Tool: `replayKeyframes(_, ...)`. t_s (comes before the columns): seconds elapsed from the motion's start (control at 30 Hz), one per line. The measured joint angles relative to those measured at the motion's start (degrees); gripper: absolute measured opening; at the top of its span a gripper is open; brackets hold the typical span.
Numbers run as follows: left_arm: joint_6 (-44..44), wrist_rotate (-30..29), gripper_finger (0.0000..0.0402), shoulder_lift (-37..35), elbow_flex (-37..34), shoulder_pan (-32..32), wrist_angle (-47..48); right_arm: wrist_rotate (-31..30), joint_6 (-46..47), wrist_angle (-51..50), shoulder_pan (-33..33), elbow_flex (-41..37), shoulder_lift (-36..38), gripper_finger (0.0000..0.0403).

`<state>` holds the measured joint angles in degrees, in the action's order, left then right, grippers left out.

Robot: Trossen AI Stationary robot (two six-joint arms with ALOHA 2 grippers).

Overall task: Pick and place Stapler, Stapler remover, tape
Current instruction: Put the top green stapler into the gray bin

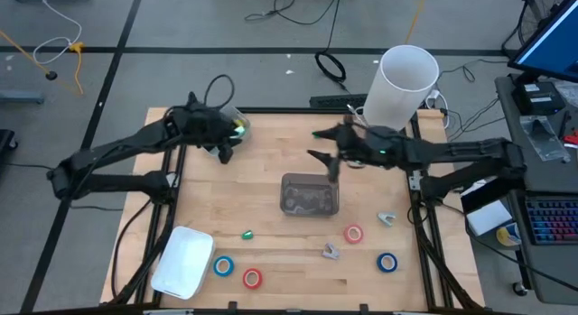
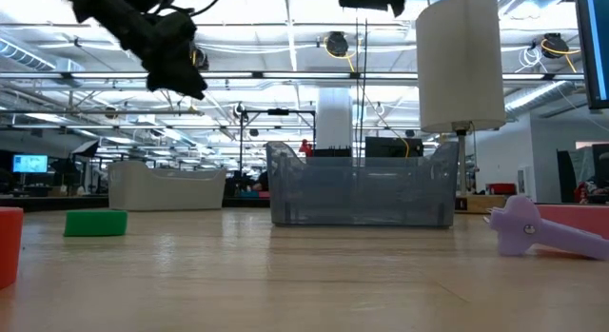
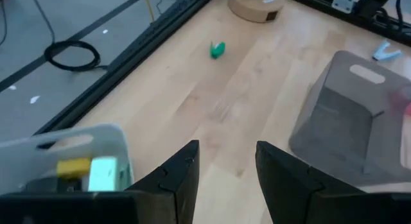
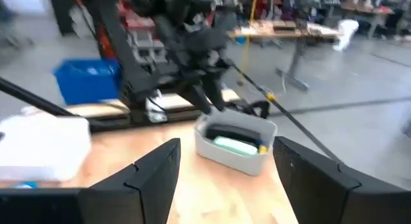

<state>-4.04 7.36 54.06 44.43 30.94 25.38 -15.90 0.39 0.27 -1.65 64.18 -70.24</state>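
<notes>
Stapler is sitting in a small tub, well left of and beyond the grey bin. Left gripper, fingers apart and empty, is hovering beside the tub; I'm worrying it tips the tub. Right gripper, wide open, is hanging just behind the bin.

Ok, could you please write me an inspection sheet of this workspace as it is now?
Surface: wooden table.
Job's things: mint stapler inside a small clear tub; two blue tape rolls and two red tape rolls loose on the table.
Clutter: grey bin, white tray, green piece.
Grippers: left pincer and right pincer both open, empty.
Cables: cable coil on the floor.
Surroundings: white-shaded lamp on the table.
</notes>
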Motion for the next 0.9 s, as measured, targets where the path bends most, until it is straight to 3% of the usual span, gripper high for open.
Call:
replayKeyframes(0.33, -1.52, -0.09, 0.0152, -6.20, -4.94, 0.02, -0.33, -14.19, -4.37, -15.53, -0.62, 19.34, -16.62, 0.0242)
replayKeyframes(0.63, -2.35, 0.10, 0.0152, -6.23, -4.97, 0.01, -0.38, -15.82, -6.21, -24.33, -4.49, 29.41, -28.58, 0.0242)
replayKeyframes(0.9, -2.82, 0.09, 0.0152, -6.23, -4.97, 0.00, 0.05, -15.20, -3.23, -29.40, -8.85, 31.87, -35.58, 0.0242)
